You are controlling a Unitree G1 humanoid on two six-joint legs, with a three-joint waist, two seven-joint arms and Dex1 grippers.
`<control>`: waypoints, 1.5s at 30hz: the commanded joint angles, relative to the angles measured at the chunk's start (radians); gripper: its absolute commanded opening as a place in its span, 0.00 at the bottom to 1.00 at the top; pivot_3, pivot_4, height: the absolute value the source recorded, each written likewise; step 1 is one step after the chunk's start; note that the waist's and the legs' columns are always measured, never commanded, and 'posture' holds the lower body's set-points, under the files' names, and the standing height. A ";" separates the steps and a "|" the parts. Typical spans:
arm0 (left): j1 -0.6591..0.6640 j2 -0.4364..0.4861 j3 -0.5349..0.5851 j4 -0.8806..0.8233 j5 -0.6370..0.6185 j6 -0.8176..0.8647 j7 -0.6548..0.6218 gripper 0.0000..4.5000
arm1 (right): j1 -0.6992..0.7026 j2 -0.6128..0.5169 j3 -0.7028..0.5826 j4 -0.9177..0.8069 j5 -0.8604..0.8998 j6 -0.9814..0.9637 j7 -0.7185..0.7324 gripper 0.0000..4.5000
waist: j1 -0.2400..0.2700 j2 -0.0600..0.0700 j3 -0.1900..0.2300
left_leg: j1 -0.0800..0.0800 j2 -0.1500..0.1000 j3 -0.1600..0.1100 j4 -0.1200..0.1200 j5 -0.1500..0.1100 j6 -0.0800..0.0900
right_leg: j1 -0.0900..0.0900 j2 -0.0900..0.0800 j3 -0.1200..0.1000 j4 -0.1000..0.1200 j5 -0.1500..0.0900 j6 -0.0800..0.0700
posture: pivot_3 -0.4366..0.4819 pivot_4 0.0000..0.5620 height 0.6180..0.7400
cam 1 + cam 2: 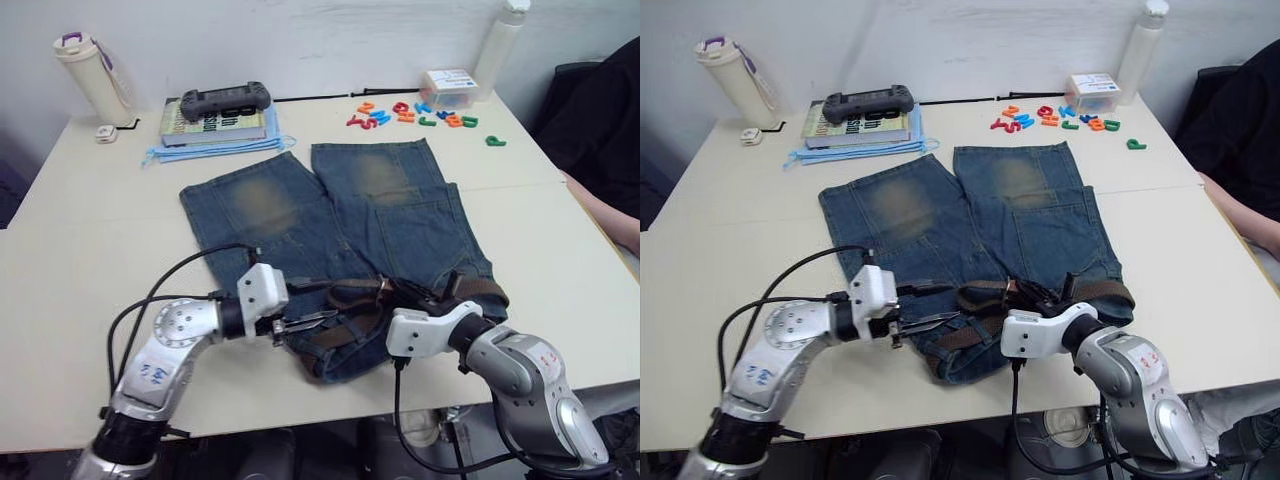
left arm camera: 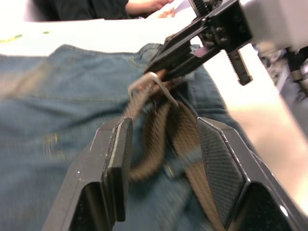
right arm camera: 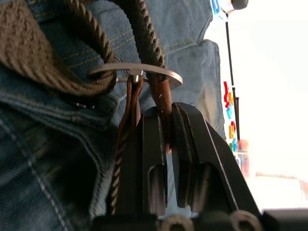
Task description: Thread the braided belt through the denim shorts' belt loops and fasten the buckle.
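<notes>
**Free end pinched through the buckle, belt bunched at the waistband**

My right gripper is clamped nearly shut on the tan leather end of the braided belt, just through the buckle. I hold the free end there, its tip already passed through the silver frame. My left gripper stands open, its fingers spread to either side of the woven strap with nothing held; it looks placed to take the strap and steer it.

The denim shorts lie flat on the desk, waistband toward the near edge, legs pointing to the far edge where a book and some coloured letters sit. The belt lies in loose folds along the waistband, between my two grippers.

Much is unclear. I cannot pick out the belt loops under the bunched strap, so I cannot tell how many it passes through. The prong is hard to see. The buckle looks unfastened to me.
</notes>
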 commanded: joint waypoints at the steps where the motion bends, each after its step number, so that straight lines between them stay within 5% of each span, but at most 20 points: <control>1: 0.037 0.047 0.019 -0.037 -0.052 0.030 -0.049 0.54 | -0.015 0.003 -0.008 -0.020 -0.002 -0.003 -0.016 0.00 | 0.000 0.000 0.000 | 0.000 0.000 0.000 0.000 0.000 0.000 | 0.000 0.000 0.000 0.000 0.000 0.000 | 0.48 0.27 0.92; 11: 0.006 0.013 -0.087 0.005 -0.080 0.082 -0.083 0.54 | -0.005 -0.006 -0.028 -0.035 0.005 -0.002 -0.012 0.00 | -0.001 0.000 0.000 | 0.000 0.000 0.000 -0.001 0.000 0.000 | 0.000 0.000 0.000 0.000 0.000 0.000 | 0.48 0.27 0.92; 19: -0.080 -0.033 -0.190 0.167 0.126 0.054 0.042 0.54 | 0.012 -0.010 -0.043 -0.050 0.006 -0.002 -0.013 0.00 | 0.002 -0.001 0.000 | 0.000 -0.001 0.000 0.000 0.000 0.000 | 0.000 0.000 -0.001 0.000 0.000 0.000 | 0.48 0.27 0.92; 33: -0.033 0.115 -0.203 0.148 0.264 -0.025 0.036 0.54 | 0.014 -0.024 -0.074 -0.057 0.019 -0.002 -0.013 0.00 | -0.004 0.000 0.000 | 0.002 0.001 0.000 -0.003 0.000 -0.001 | 0.000 0.000 0.000 0.000 0.000 -0.001 | 0.48 0.27 0.92; 39: -0.031 0.148 -0.197 0.181 0.287 -0.080 0.032 0.05 | 0.014 -0.027 -0.078 -0.051 0.022 -0.003 -0.018 0.00 | -0.003 0.000 0.000 | 0.002 0.001 0.000 -0.003 0.001 -0.001 | 0.000 0.000 0.000 0.000 0.000 -0.001 | 0.48 0.27 0.92; 45: -0.018 0.194 -0.181 0.243 0.328 -0.183 0.039 0.03 | 0.044 -0.038 -0.107 -0.068 0.036 -0.007 -0.020 0.00 | -0.003 0.000 0.000 | 0.002 0.001 0.000 -0.003 0.001 -0.001 | 0.000 0.000 0.000 0.000 0.000 -0.001 | 0.48 0.27 0.92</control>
